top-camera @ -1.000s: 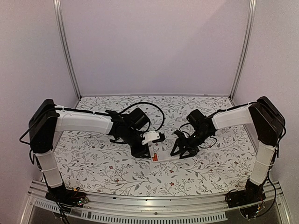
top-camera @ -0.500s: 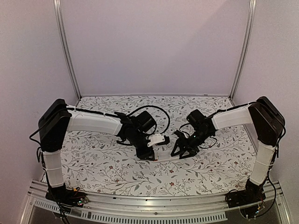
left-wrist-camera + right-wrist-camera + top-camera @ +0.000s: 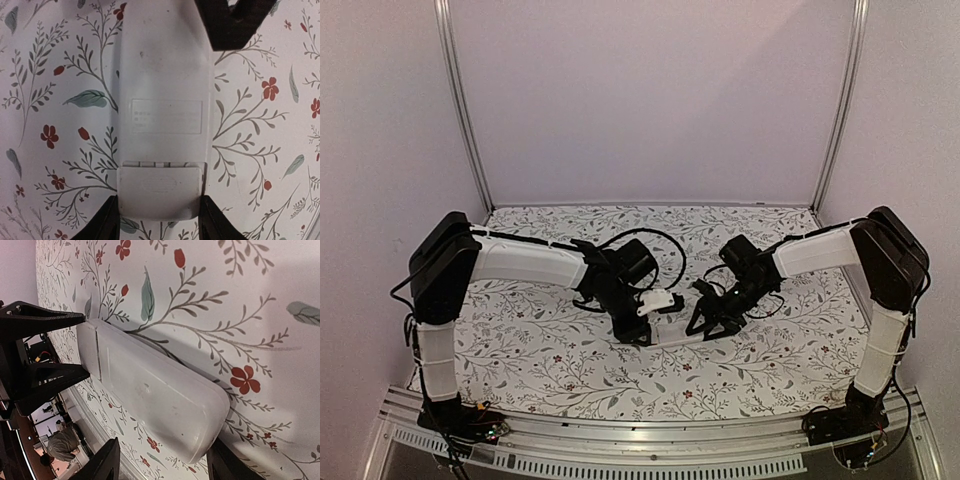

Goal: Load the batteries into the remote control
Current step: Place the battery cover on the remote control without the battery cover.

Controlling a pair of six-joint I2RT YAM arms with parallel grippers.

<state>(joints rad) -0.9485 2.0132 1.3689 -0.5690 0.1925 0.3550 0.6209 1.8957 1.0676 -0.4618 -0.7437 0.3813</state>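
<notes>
Your left tool (image 3: 159, 210) grips the remote control's battery cover — your right tool (image 3: 165, 452), open, straddles the opposite end, at a slant.

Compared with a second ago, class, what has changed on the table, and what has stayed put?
The left arm moved slightly right and down, bringing the battery cover to the battery end of the remote control, one finger on each side. The left claw grips the cover. Unchanged: the right claw straddles the remote's other end, open, and the remote lies back-up on the table.
</notes>
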